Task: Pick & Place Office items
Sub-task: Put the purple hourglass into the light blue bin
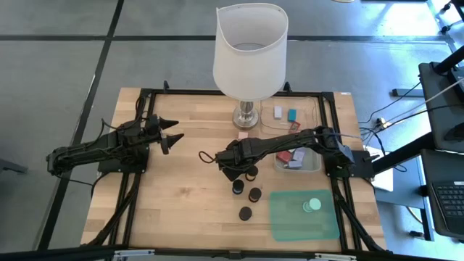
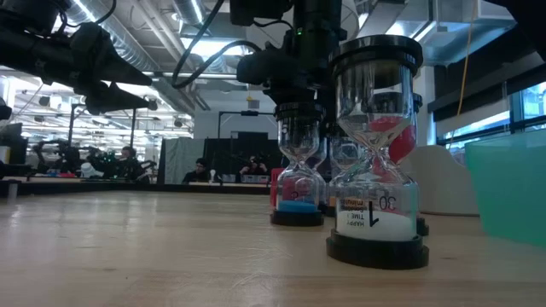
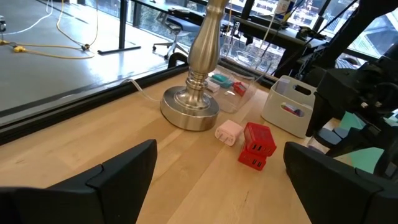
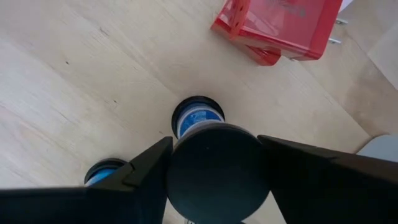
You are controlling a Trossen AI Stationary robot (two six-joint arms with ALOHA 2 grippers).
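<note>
On the bench's [image 1: 181,188] left side, the left gripper [image 1: 176,130] is hovering with its fingers spread wide and nothing between them. Moving right, the lamp [image 1: 249,54] is standing at the far edge, with a pink block [image 3: 228,132] and a red block [image 3: 257,144] lying just beside its base. Near the middle, the right gripper [image 4: 214,168] is closing its fingers against the black round top of an hourglass timer [image 2: 299,183] from both sides; whether it is gripping it firmly, I cannot tell. Three more black-topped timers [image 1: 246,213] are standing upright on the wood just in front of it, near one another. Further right, a clear tray [image 1: 308,109] at the far edge is holding a white block [image 1: 278,112], a teal block [image 1: 292,114] and a red piece [image 1: 295,125], while a grey tray [image 1: 313,165] nearer the middle is holding red and pale pieces I cannot tell apart. At the front right, a mint-green-topped timer [image 1: 312,204] is standing in the green bin [image 1: 290,221].
</note>
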